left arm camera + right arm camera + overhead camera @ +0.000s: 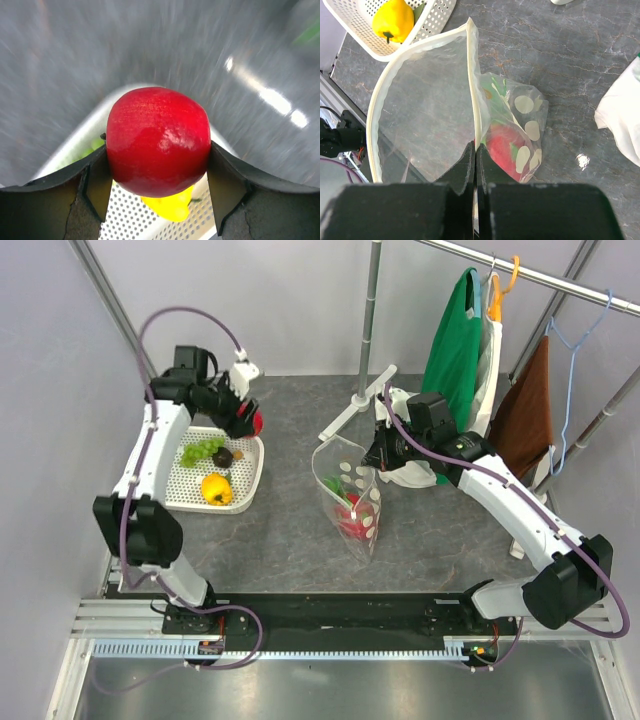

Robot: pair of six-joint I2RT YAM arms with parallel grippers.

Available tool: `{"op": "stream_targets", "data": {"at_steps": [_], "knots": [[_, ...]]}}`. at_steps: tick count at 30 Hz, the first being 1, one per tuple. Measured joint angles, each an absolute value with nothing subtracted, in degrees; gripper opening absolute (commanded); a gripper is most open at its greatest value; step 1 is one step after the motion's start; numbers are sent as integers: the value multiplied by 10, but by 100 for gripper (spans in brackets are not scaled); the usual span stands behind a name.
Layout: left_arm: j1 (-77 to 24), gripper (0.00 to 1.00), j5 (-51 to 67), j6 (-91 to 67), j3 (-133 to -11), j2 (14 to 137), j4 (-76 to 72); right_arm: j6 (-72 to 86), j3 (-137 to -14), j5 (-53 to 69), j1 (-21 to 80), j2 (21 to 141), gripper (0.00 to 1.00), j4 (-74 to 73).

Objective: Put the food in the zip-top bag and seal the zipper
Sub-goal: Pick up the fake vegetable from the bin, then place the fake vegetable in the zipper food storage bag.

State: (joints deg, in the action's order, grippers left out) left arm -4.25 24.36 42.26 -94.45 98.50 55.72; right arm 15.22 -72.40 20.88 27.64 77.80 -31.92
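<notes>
My left gripper (pixel 250 420) is shut on a red apple (pixel 158 140) and holds it above the far right corner of the white basket (pixel 250 475). In the basket lie a green grape bunch (pixel 200 451), a yellow pepper (pixel 216 489) and a small dark piece. My right gripper (pixel 374 453) is shut on the pale zipper rim (pixel 474 107) of the dotted clear bag (pixel 352 502) and holds its mouth open and lifted. Inside the bag lies a red food with green tips (pixel 505 150). The slider tab does not show.
A clothes rack with a green garment (pixel 455 350) and a brown cloth (pixel 525 410) stands at the back right. Its white foot (pixel 355 405) lies behind the bag. A white cloth (pixel 620 122) lies right of the bag. A grey wall bounds the left side.
</notes>
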Motion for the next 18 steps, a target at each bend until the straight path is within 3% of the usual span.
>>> {"op": "stream_targets", "data": {"at_steps": [7,12,18], "knots": [[-147,34,401,274,-1075,878,531,157,-724,208,276,778,0,-319],[-263,34,440,182,-1076,875,495,165,-724,206,276,778,0,-319],[-327,40,422,147,-1021,927,481,173,-724,204,275,778,0,-319]]}}
